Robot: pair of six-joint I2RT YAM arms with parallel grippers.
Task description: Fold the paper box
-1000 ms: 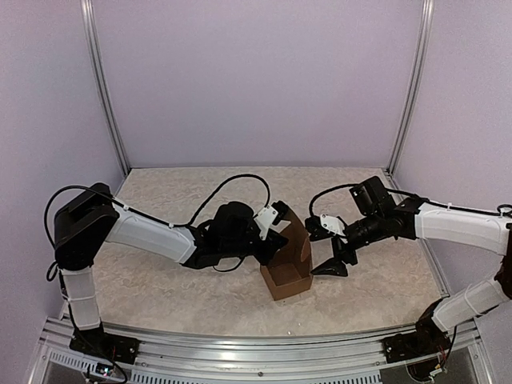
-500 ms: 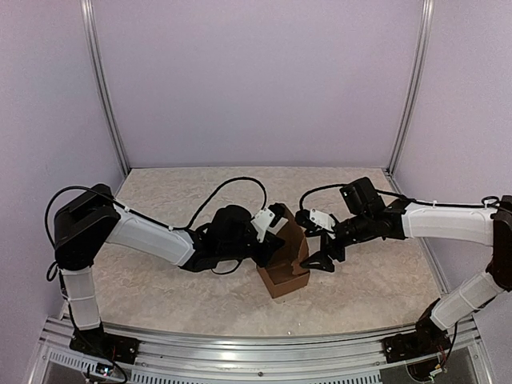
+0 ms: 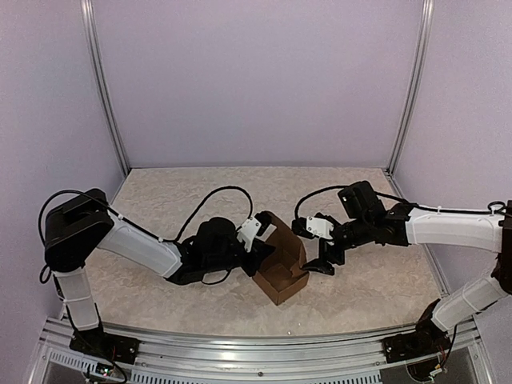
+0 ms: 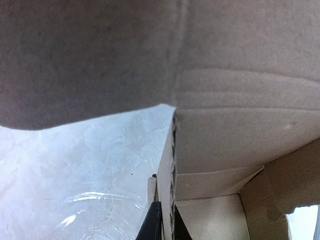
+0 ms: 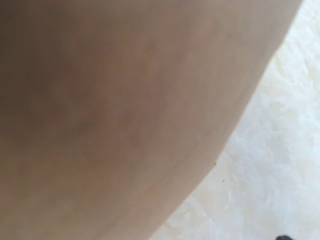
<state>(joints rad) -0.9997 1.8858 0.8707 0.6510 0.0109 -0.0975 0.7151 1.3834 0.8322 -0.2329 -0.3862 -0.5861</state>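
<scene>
**Surface, room:** The table (image 3: 160,200) has a pale, mottled top. Plain lilac walls (image 3: 256,80) close it in on three sides, with aluminium posts (image 3: 104,88) at the back corners.

**Position:** The paper box (image 3: 282,268) stands on the table between the two tools.

**Tools:**
- The left tool (image 3: 262,250) is on the box's left. Its fingers are together, clamped on the box's left wall. The left wrist view shows the dark fingertips (image 4: 156,225) pinching the cardboard edge (image 4: 225,125).
- The right tool (image 3: 318,250) is at the box's right side with its fingers wide apart. Its wrist view is filled with blurred cardboard (image 5: 100,125), so whether it touches the box cannot be told.

**Change from one second earlier:**
- The right tool stood clear to the right of the box and has now closed in on it.
- The left arm has drawn back and lower.
- The box has shifted slightly leftward.

**Orientation:** The box is open upward and sits skewed, with one corner pointing at the arm bases. The tall flap rises on the far-left side, so the longest extent runs roughly upright, leaning a little.
</scene>
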